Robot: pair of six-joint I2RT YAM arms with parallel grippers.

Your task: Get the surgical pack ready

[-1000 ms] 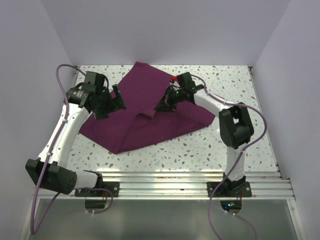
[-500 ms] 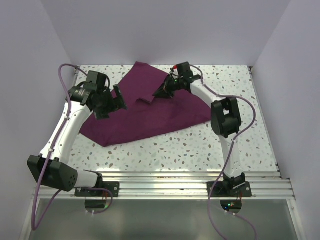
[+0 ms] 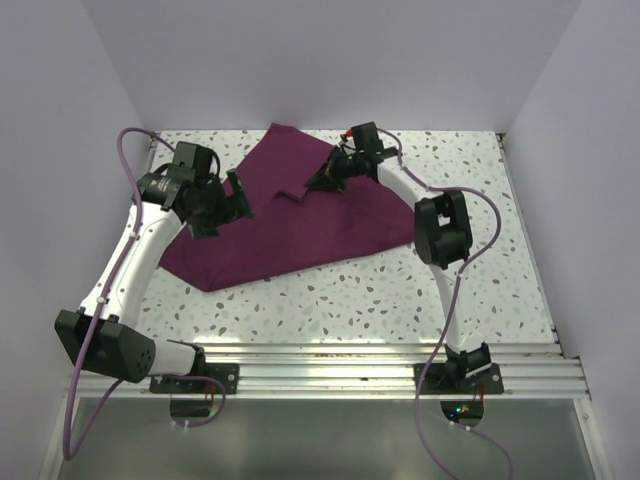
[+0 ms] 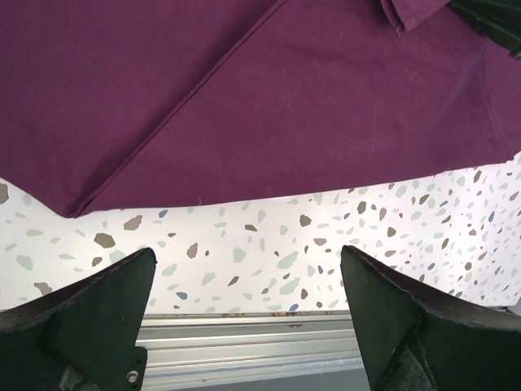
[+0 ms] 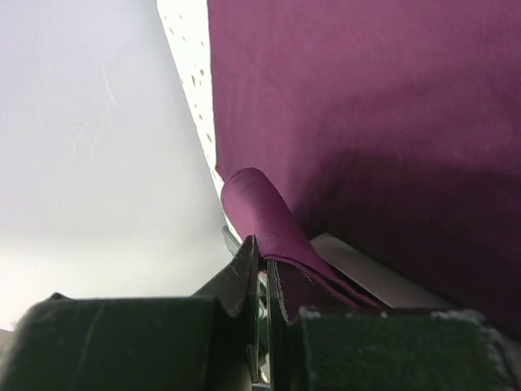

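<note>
Right tool (image 5: 262, 273): I have it pinched on a lifted corner of the plum-purple cloth (image 3: 290, 235), the rest spread on the worktop (image 3: 400, 300) beneath it | left tool (image 4: 248, 261): wide, empty, cloth edge just ahead | plan: I'd carry the corner low and lay the fold square.

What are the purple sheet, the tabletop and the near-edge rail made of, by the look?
Purple sheet: woven fabric, matte; it creases and folds limply.
Tabletop: hard white terrazzo-look surface with coloured flecks; laminate or stone composite, can't tell.
Rail: ribbed silver metal, probably extruded aluminium.
</note>
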